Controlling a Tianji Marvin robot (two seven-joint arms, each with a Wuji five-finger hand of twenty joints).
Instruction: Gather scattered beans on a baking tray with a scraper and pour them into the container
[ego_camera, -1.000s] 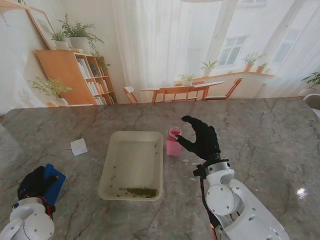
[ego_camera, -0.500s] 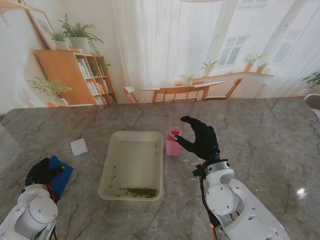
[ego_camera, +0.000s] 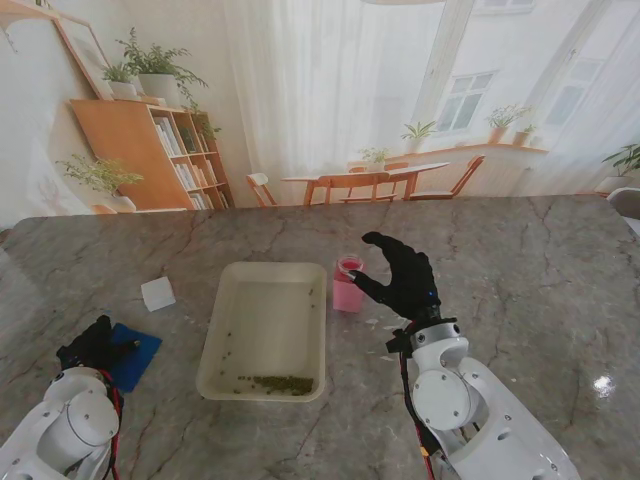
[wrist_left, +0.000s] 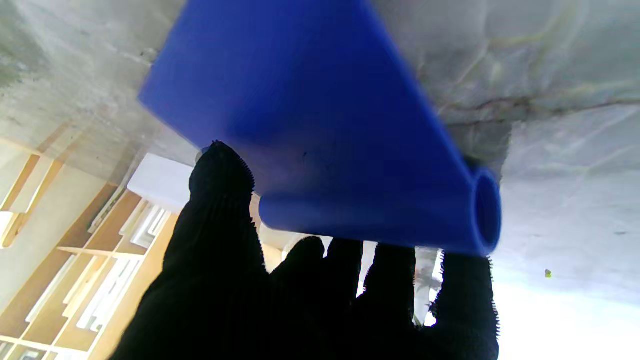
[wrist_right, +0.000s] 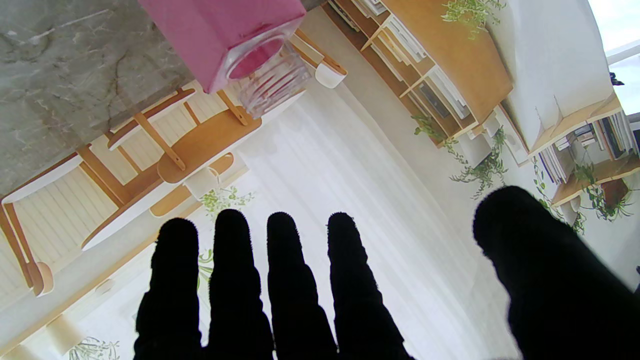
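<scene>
At lower left, my left robot hand (ego_camera: 93, 344) loosely grasps the scraper (ego_camera: 134, 354), which could slip; the right robot hand (ego_camera: 404, 277) is released.

table (ego_camera: 520, 260): I see grey veined marble, polished
baking tray (ego_camera: 222, 355): cream, smooth, slight sheen
scraper (wrist_left: 310, 115): blue matt plastic
container (wrist_right: 235, 30): pink, clear ribbed rim
left hand (wrist_left: 300, 300): fuzzy black knit cloth
</scene>
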